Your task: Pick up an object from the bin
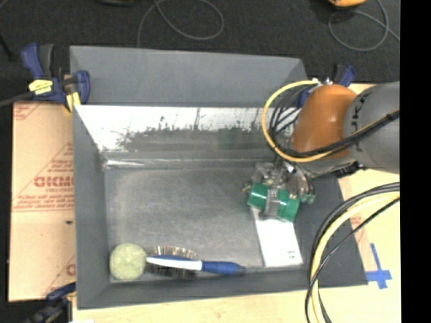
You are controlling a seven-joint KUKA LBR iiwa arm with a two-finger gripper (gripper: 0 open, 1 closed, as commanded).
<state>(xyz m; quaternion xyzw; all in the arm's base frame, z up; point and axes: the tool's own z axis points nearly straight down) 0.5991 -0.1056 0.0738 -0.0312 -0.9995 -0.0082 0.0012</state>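
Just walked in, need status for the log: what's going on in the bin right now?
The arm reaches into the bin from the right, and its jaws seem to be closed round a green block near the right wall. Whether the block is off the floor yet cannot be told. A white card lies just in front of it. A pale green ball and a blue-handled brush lie along the near wall, well away from the jaws.

We see a green block [258, 198], a white card [279, 244], a pale yellow-green ball [128, 261], a blue-and-white brush [202, 266], a grey bin [168, 200] and an orange wrist cover [323, 116].
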